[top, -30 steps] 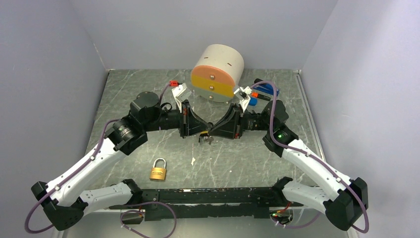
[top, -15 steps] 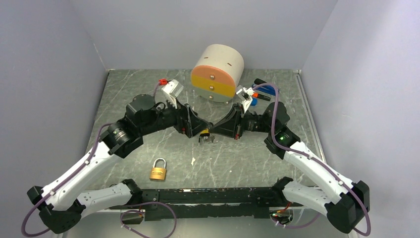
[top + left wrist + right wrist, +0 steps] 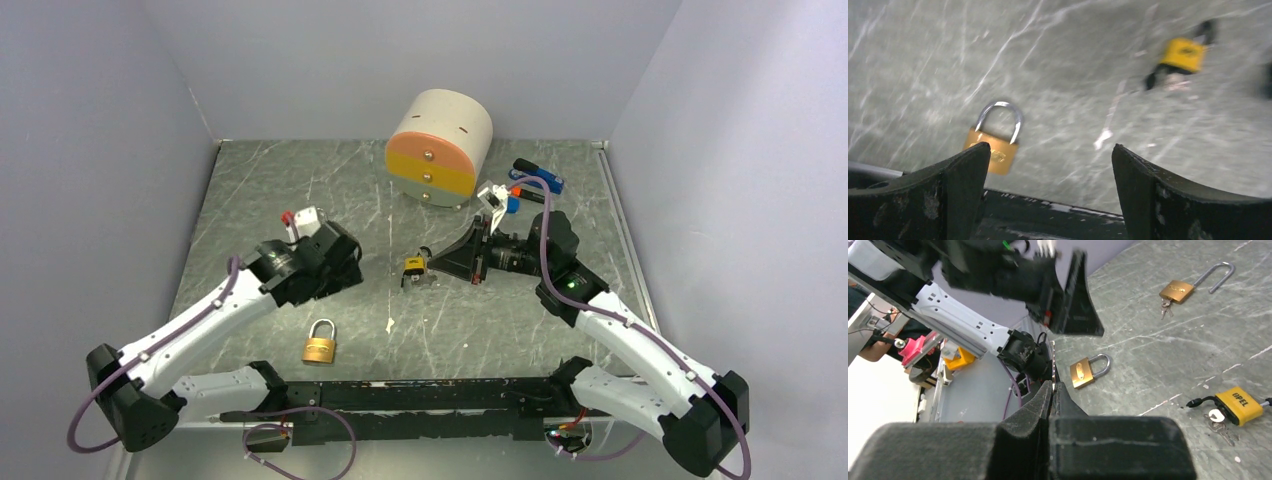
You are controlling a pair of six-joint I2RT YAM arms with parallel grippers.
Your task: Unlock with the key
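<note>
Top: L tool (image 3: 340, 268) jaws apart, brass padlock (image 3: 319, 344) on surface just near-side of it; R tool (image 3: 428, 258) together.
L wrist: padlock beside one fingertip.
R wrist: R tool pinching thin blade edge-on, prob the key (image 3: 1052, 362). Slim grip, so key could twist/slip at insertion.

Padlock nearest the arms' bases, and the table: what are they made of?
Padlock: the body looks like brass, golden with a dull sheen. Its shackle is bright silvery metal, probably steel. Table: grey-green with white veins like marble and faintly glossy. It could be stone or a printed surface.
</note>
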